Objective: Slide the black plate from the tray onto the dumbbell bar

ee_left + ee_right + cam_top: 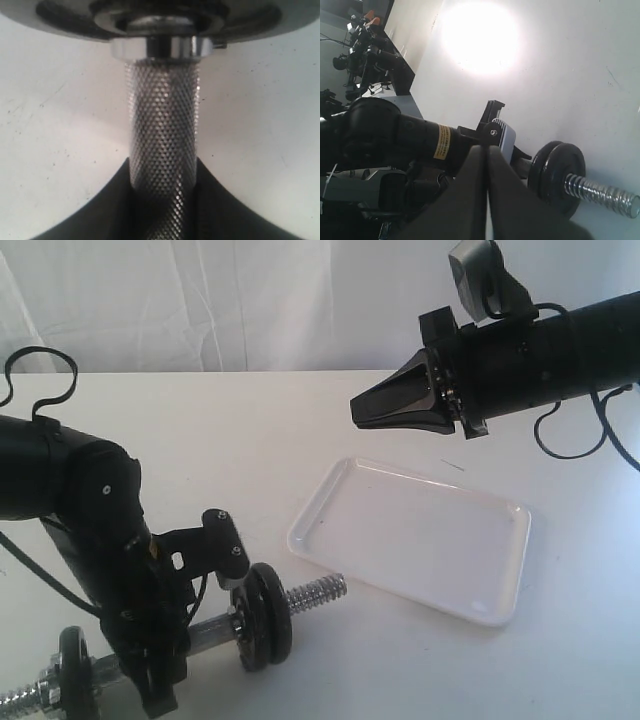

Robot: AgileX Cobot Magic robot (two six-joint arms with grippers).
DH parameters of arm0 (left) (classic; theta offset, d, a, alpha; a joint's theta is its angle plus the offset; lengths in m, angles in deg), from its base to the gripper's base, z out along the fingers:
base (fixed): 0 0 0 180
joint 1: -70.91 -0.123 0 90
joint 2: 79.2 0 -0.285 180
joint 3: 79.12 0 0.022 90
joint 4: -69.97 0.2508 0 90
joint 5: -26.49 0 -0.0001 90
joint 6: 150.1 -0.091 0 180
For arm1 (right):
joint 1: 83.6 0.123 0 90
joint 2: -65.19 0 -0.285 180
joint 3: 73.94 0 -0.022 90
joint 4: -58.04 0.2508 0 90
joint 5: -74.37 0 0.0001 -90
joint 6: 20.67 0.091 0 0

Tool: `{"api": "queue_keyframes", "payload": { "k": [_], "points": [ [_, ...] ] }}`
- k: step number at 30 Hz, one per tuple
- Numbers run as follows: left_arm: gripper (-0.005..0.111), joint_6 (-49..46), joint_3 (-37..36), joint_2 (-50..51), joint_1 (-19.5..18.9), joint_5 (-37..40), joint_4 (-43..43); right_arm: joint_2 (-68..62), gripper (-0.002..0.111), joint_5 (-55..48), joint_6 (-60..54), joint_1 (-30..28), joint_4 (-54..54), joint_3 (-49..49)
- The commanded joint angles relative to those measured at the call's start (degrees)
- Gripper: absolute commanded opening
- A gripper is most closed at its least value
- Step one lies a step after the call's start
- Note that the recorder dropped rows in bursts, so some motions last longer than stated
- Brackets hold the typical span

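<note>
Nearest the front edge of the white table [250, 440], by its front left corner, the left gripper [162, 205] is clamped on the dumbbell bar [318, 592]. In the left wrist view its dark fingers [100, 215] press on either side of the knurled middle of the rod. A bright metal collar [160, 47] sits just past the grip, against the underside of a dark disc.

The bar lies low over the table and runs slantwise from the front left corner toward the centre. The black plate [268, 615] is threaded on it, standing on edge, with the coarse screw end poking out beyond it toward the tray [420, 540]. From the right wrist view there may be a second disc pressed against the plate's inner face, though the blur leaves that unsure. Another black disc [72, 655] sits on the bar's far end, close to the table's left edge.

The tray lies flat right of centre, its near corner just beside the bar's threaded tip but apart from it.

The right gripper [360, 410] hangs in the air over the back half of the table, beyond the tray. Its fingers are pressed together with nothing between them, pointing toward the left side.
</note>
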Motion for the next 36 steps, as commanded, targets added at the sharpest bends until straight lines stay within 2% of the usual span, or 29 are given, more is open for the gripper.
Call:
{"api": "queue_keyframes", "payload": {
  "k": [1, 10, 21, 26, 36],
  "points": [
    [0.0, -7.9, 1.3, -1.8, 0.2, 0.5, -9.0, 0.4, 0.0, -0.3, 0.0, -0.2, 0.8, 0.2],
    [0.0, -15.9, 1.5, -3.4, 0.2, -1.7, -14.0, 0.4, 0.0, -0.3, 0.0, -0.2, 0.8, 0.2],
    [0.0, -20.5, 4.8, -4.4, 0.2, -0.1, -14.1, 0.4, 0.0, -0.3, 0.0, -0.2, 0.6, 0.2],
    [0.0, -22.6, 5.4, -4.4, 0.2, -1.7, -14.6, 0.4, 0.0, -0.3, 0.0, -0.2, 0.6, 0.2],
    [0.0, -32.3, 5.3, -1.8, 0.2, -3.7, -23.4, 0.4, 0.0, -0.3, 0.0, -0.2, 0.4, 0.2]
  ]
}}
